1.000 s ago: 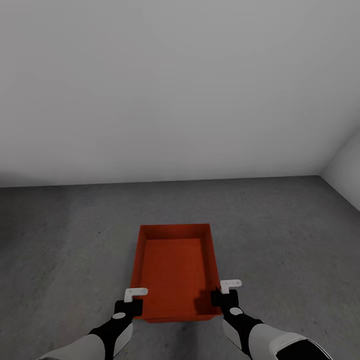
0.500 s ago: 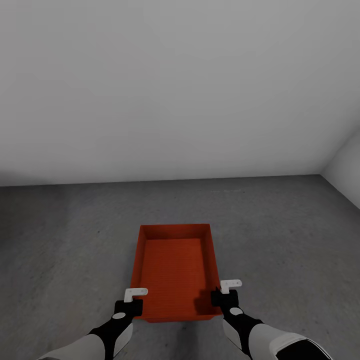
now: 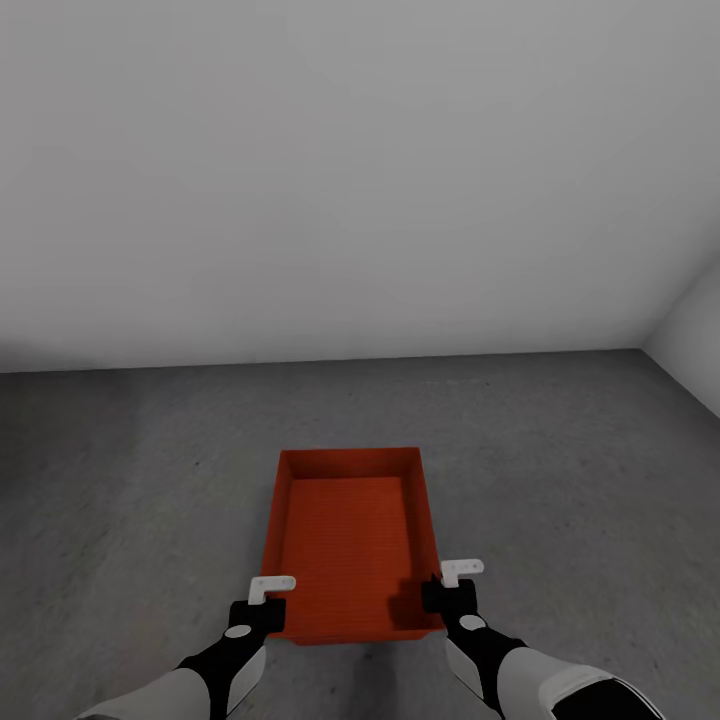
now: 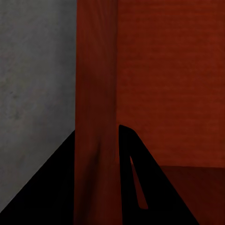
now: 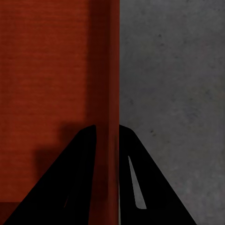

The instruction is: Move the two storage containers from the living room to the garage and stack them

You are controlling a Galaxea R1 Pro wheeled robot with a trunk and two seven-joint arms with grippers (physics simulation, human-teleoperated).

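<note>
Short of where the grey floor [image 3: 560, 470] meets a plain white wall [image 3: 360, 170], the orange-red container [image 3: 350, 540] sits low, both grippers at its near corners. By the left gripper [image 4: 108, 187], one finger sits each side of the bin's wall, pinching it. The right gripper [image 5: 107, 180] pinches the other wall likewise.

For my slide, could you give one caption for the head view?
Both grippers, left and right, clamp the orange-red container's side walls above the grey floor.

Right gripper [image 5: 107, 173] astride the bin [image 5: 47, 84] wall

Two black fingers [image 5: 70, 183] straddle the thin orange-red wall, pressed to either face. Ribbed bin bottom fills the frame's left half; grey floor [image 5: 173, 93] the right.
</note>
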